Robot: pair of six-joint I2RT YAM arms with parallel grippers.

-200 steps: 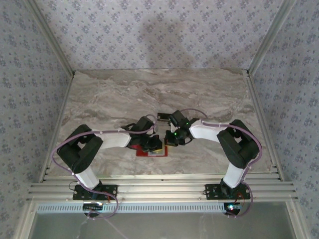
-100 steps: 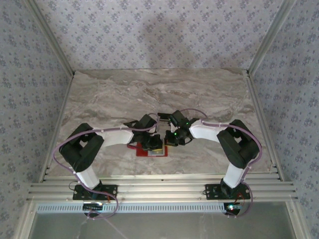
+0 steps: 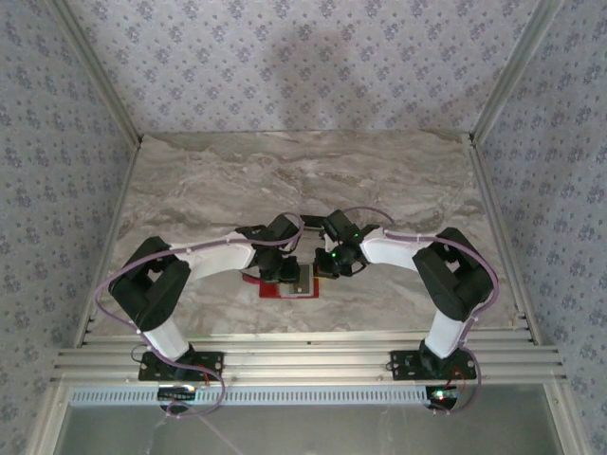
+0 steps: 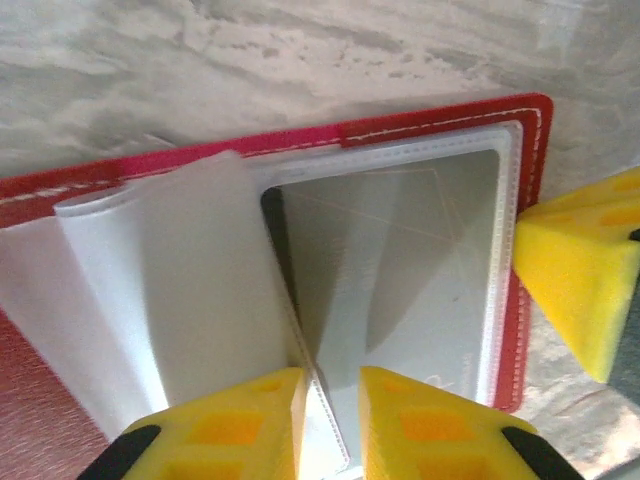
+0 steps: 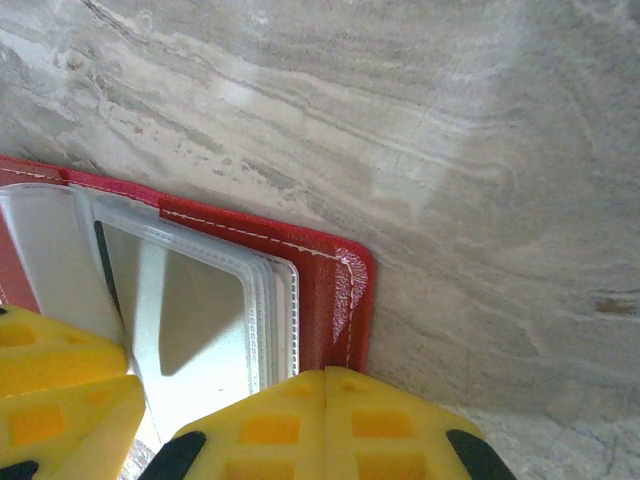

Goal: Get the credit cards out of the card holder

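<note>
The red stitched card holder (image 3: 285, 287) lies open on the marble counter (image 3: 190, 190), mid near edge. The left gripper (image 4: 332, 420), yellow foam pads slightly parted, straddles a clear sleeve's edge beside a glossy grey card (image 4: 400, 270). The right gripper (image 5: 325, 410), pads pressed together, meets the holder's right edge.

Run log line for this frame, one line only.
holder open on table | left tool slightly apart at edge of clear sleeve | right tool shut at holder edge | grey card inside holder
</note>
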